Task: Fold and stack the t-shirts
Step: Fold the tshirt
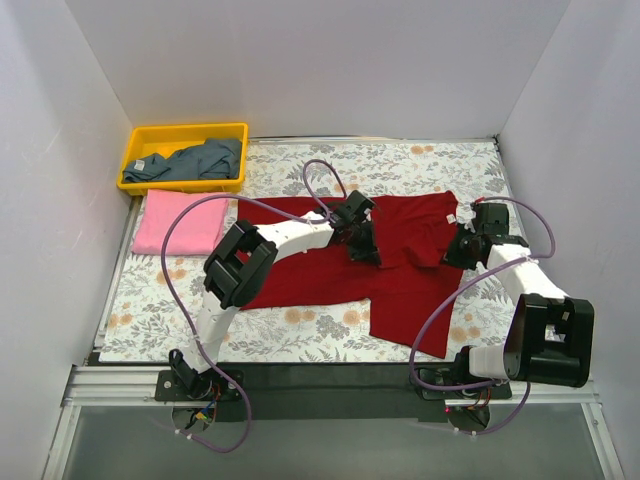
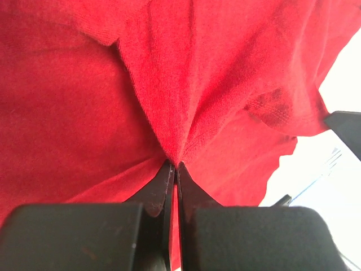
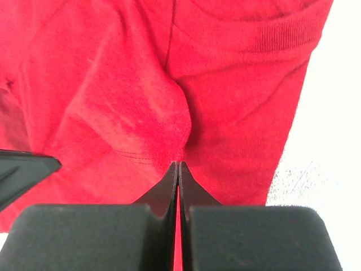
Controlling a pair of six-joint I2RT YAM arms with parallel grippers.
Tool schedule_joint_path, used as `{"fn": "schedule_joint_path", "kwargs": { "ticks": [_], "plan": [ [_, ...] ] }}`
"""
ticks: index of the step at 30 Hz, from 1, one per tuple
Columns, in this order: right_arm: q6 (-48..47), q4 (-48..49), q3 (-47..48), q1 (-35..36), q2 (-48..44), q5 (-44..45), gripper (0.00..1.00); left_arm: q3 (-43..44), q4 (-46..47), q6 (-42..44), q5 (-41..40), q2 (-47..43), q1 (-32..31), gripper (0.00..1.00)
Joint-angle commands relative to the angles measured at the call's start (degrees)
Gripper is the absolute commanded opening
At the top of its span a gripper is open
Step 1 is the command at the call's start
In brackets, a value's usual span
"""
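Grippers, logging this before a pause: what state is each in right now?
Left gripper: shut on the dark red t-shirt.
Right gripper: shut on the same t-shirt.

The flower-patterned table carries a yellow bin in its far left corner, a folded pink shirt just in front of that bin, and a dark red shirt spread across its middle.

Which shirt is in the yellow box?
The blue-grey shirt, bunched in the yellow bin. The pink shirt lies beside it; the red shirt is spread on the table.
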Motion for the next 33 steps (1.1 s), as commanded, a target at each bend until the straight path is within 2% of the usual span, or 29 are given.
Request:
{"fn": "schedule_joint_path", "kwargs": {
  "ticks": [1, 6, 7, 9, 10, 11, 13, 14, 18, 22, 27, 30, 33],
  "plan": [
    [-0.5, -1.5, -1.7, -0.2, -1.4, 0.6, 0.02, -0.4, -3.3, 2.1, 3.3, -5.3, 0.5, 0.00],
    [-0.3, -1.4, -3.2, -0.2, -0.5, 0.8, 0.05, -0.1, -4.7, 3.7, 6.1, -4.2, 0.6, 0.03],
    [-0.4, -1.3, -3.2, -0.2, -0.1, 0.8, 0.10, -0.1, -4.9, 4.0, 7.0, -4.0, 0.6, 0.17],
    [-0.2, -1.3, -2.6, -0.2, 0.1, 0.7, 0.18, 0.2, -5.1, 4.3, 7.2, -4.0, 0.6, 0.27],
    [-0.4, -1.3, -1.9, -0.2, 0.1, 0.8, 0.25, 0.2, -5.3, 4.8, 7.0, -4.5, 0.7, 0.32],
    [-0.3, -1.0, -0.3, -0.2, 0.0, 1.2, 0.29, 0.2, -5.6, 5.1, 5.5, -5.0, 0.9, 0.43],
    [-0.9, -0.8, 2.4, -0.2, 0.4, 2.1, 0.36, 0.3, -6.2, 5.8, 4.2, -7.0, 2.0, 0.48],
    [-1.2, -0.2, 5.2, -0.2, 0.9, 2.7, 0.36, 0.1, -6.4, 6.5, 3.3, -8.0, 3.8, 0.51],
    [-2.5, 3.2, 12.1, -0.2, 6.5, 1.9, 0.36, -2.2, -6.5, 9.1, -1.7, -13.5, 9.8, 0.52],
    [-2.9, 9.2, 18.3, -0.3, 12.9, -2.3, 0.28, -4.7, -5.6, 12.3, -5.9, -17.9, 17.8, 0.51],
    [-3.2, 13.2, 25.1, -0.3, 22.6, -4.1, 0.28, -5.6, -4.1, 15.7, -10.6, -16.6, 28.4, 0.47],
    [-4.0, 14.6, 28.9, -0.3, 27.7, -5.0, 0.28, -6.1, -2.3, 17.2, -11.6, -14.5, 32.7, 0.43],
    [-3.9, 15.8, 31.6, -0.9, 31.9, -5.3, 0.28, -4.6, -1.8, 19.6, -13.2, -11.4, 34.5, 0.41]
  ]
}}
